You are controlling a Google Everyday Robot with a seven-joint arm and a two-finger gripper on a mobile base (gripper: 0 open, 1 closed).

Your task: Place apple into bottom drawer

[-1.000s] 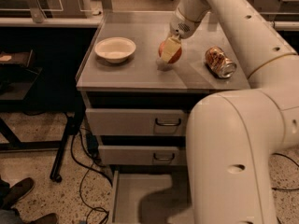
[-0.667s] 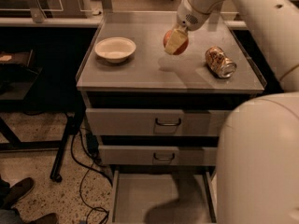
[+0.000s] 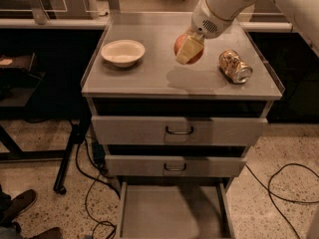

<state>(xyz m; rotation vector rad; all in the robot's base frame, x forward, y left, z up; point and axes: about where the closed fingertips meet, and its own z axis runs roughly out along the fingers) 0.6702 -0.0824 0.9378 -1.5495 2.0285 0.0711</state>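
grasping apple (image 3: 180,44) in clenched gripper (image 3: 189,49), raised above table (image 3: 149,78). positioned between bowl (image 3: 122,52) and crushed can (image 3: 235,66), with bottom drawer (image 3: 172,215) open.

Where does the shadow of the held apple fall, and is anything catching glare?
Camera view: the gripper, shut on the apple, hangs over the cabinet top; their soft shadow lies on that top just in front, apart from the apple. Camera view: the end of the crushed can catches a small highlight; the floor of the bottom drawer is dim, darker toward its right.
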